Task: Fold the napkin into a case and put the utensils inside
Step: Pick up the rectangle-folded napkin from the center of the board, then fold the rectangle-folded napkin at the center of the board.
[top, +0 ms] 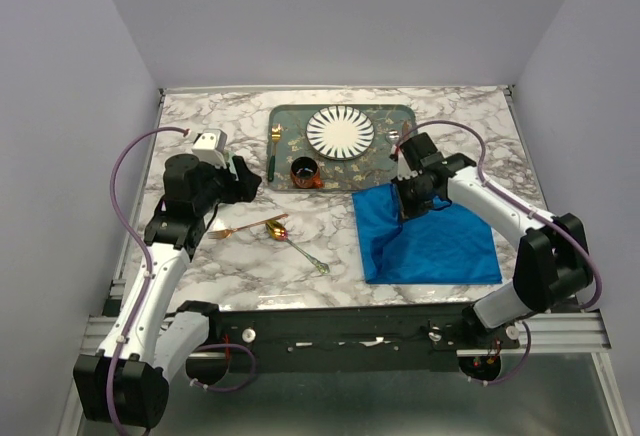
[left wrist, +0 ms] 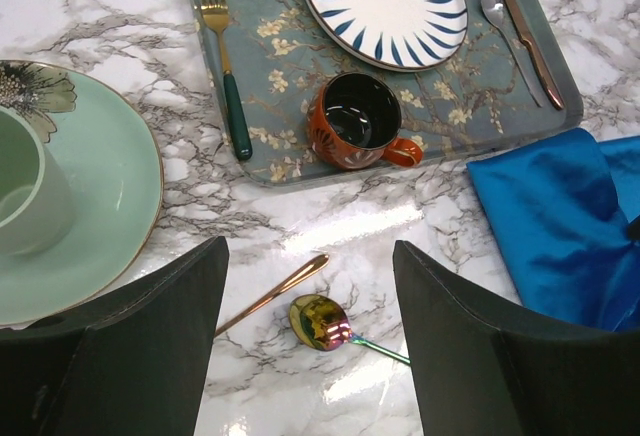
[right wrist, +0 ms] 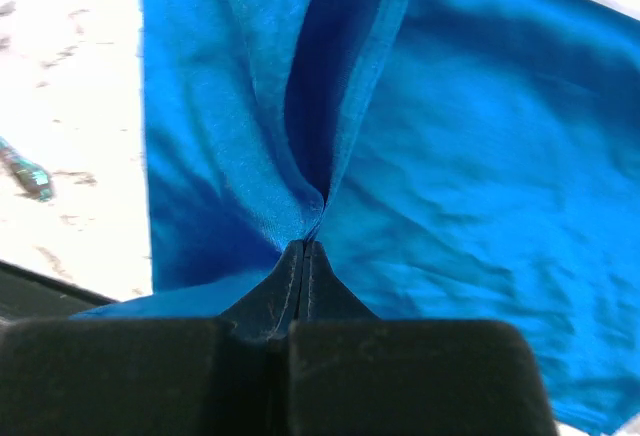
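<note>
The bright blue napkin (top: 430,241) lies on the right of the marble table, and a fold inward from its left edge is lifted. My right gripper (top: 403,206) is shut on that fold; in the right wrist view the cloth (right wrist: 450,156) hangs pinched at my closed fingertips (right wrist: 305,251). The copper-pink fork (top: 240,227) and the iridescent spoon (top: 290,237) lie left of the napkin. In the left wrist view the spoon's bowl (left wrist: 320,322) and the fork's handle (left wrist: 275,292) lie between my open left gripper's fingers (left wrist: 150,336). My left gripper (top: 248,184) hovers above them, empty. No folded case shows.
A patterned tray (top: 385,176) at the back holds a striped plate (top: 340,132), an orange mug (top: 305,172), a green-handled gold fork (top: 272,151) and brown-handled cutlery (left wrist: 520,31). A mint saucer (left wrist: 110,196) with a cup (left wrist: 25,191) stands at the left.
</note>
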### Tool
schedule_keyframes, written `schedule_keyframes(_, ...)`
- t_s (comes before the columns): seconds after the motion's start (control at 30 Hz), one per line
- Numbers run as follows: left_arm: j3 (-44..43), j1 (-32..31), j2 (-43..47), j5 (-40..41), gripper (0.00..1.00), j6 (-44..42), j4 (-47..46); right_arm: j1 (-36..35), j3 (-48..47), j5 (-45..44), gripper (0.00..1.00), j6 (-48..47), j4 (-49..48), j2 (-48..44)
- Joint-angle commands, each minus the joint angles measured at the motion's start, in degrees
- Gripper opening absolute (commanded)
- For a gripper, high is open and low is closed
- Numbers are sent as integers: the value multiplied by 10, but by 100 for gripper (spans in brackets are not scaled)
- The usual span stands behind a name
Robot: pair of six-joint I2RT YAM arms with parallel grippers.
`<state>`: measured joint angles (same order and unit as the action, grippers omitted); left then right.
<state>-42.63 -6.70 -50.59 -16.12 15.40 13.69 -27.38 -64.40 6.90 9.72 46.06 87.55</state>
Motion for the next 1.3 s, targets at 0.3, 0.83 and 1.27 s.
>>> schedule_keyframes(0.3,-16,5,-14,-42,79,-27,-30,159,35,-101,0,-55,57,-26)
schedule_keyframes(0.83,-10,4,-28,-56,78,-47,-40,210,20,-147,1,-157,96,20)
schedule_keyframes(1.27,-21,5,-16,-27,79,-67,-16,142,-60,-57,0,-171,96,231)
